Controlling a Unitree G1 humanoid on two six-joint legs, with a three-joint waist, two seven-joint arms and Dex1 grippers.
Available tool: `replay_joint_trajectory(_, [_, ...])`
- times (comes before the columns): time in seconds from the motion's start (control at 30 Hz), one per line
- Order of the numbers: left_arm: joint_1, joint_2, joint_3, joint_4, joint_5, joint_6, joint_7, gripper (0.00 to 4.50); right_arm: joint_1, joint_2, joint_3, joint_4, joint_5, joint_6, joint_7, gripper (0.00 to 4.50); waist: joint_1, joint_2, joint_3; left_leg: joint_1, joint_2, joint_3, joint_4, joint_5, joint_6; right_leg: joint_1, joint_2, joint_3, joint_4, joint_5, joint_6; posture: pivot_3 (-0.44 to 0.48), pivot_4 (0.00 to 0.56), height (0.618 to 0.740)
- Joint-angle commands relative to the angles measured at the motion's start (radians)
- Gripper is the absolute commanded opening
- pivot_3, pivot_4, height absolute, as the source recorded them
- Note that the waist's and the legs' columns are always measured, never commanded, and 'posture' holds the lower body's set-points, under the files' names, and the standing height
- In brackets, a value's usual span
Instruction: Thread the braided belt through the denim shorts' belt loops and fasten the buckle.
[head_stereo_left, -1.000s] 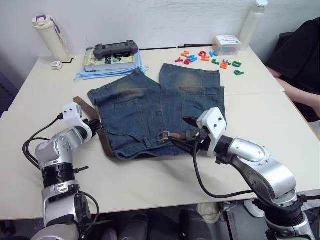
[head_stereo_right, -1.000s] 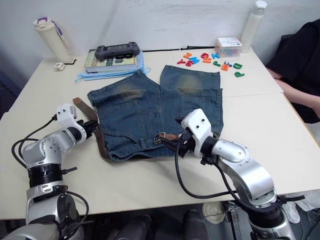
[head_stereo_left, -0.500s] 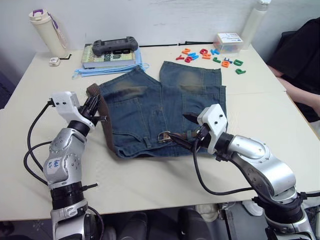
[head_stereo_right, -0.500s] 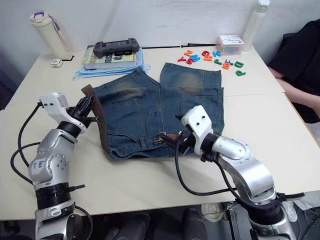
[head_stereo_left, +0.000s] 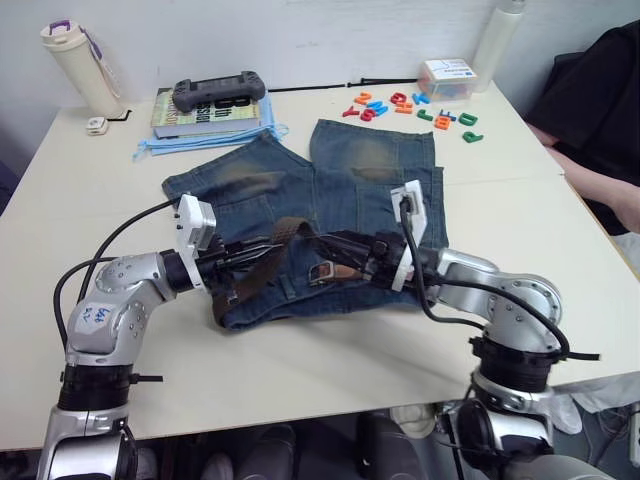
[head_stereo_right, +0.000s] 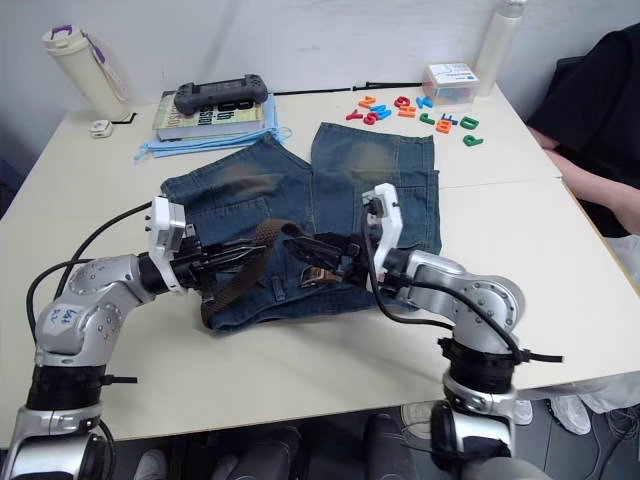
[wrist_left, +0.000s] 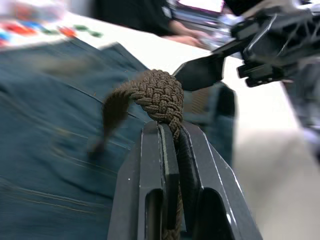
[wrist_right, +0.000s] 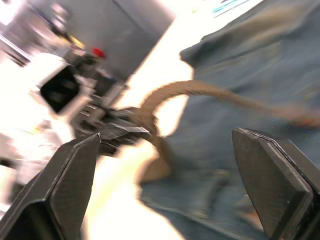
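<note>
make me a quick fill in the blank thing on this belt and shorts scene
1. The left gripper is shut on the braided ____.
2. The right gripper has its fingers ____, with nothing between them.
3. The denim shorts lie flat on the ____.
4. The black game controller rests on a ____ at the table's far side.

Missing words: belt; open; table; book

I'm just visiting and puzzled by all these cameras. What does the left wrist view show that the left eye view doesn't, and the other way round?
Left wrist view alone: the left gripper close up, fingers clamped on the braided belt.

Left eye view alone: the whole table, the buckle, coloured letters, a book and a bottle.

Both: belt, denim shorts and the open right gripper.
</note>
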Motion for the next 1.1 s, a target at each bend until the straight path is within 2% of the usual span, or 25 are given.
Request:
replay_joint_trajectory(0.03, [-0.044,0.011,-0.023,0.024,-0.052,0.044,-0.085,0.08,-0.047,0.05,-0.059,0.062,0.145,0.022,-0.099,4.5,-0.002,0.0,0.0,0.0,0.0,0.0,0.0,0.0,0.0,0.0,0.0,0.0,0.001,0.0,0.0,0.0,0.15,0.738])
replay_joint_trajectory(0.23, [-0.095,-0.023,-0.022,0.024,-0.095,0.106,-0.078,0.08,-0.038,0.061,-0.041,0.123,0.23,0.034,-0.201,4.5,-0.018,0.0,0.0,-0.002,0.0,0.0,0.0,0.0,0.0,-0.002,0.0,0.0,0.004,0.0,0.0,0.0,0.15,0.738])
replay_joint_trajectory(0.37, [-0.088,-0.01,-0.026,0.016,-0.092,0.117,-0.098,0.08,-0.025,0.052,-0.029,0.137,0.281,0.021,-0.242,4.5,-0.027,0.001,0.0,-0.002,0.0,0.0,0.0,0.0,0.0,-0.002,0.0,0.001,0.005,0.0,0.0,0.0,0.15,0.738])
replay_joint_trajectory(0.57, [-0.019,0.078,-0.099,-0.031,-0.05,0.093,-0.218,0.08,-0.074,0.033,-0.057,0.209,0.336,-0.06,-0.282,4.5,-0.038,0.001,0.001,-0.002,0.0,0.002,-0.002,0.0,0.0,-0.008,0.0,0.003,0.007,0.0,0.0,0.0,0.15,0.738])
replay_joint_trajectory(0.77, [0.005,0.106,-0.116,-0.016,-0.023,0.062,-0.235,0.08,-0.077,0.027,-0.034,0.196,0.377,-0.115,-0.315,4.5,-0.034,0.002,0.001,-0.003,0.0,0.002,-0.001,0.0,0.0,-0.008,0.0,0.003,0.006,0.0,0.0,0.0,0.15,0.738])
replay_joint_trajectory(0.87, [0.005,0.113,-0.115,-0.007,-0.019,0.056,-0.242,0.0,-0.06,0.026,-0.019,0.174,0.394,-0.138,-0.332,3.78,-0.034,0.002,0.001,-0.003,0.0,0.002,-0.001,0.0,0.0,-0.008,0.0,0.003,0.006,0.0,0.0,0.0,0.15,0.738])
replay_joint_trajectory(1.1, [0.003,0.145,-0.115,0.017,-0.001,0.041,-0.267,0.0,-0.012,0.003,0.012,0.13,0.405,-0.193,-0.364,0.57,-0.034,0.002,0.001,-0.003,0.0,0.003,-0.001,0.0,0.0,-0.008,0.0,0.003,0.006,0.0,0.0,0.0,0.15,0.738])
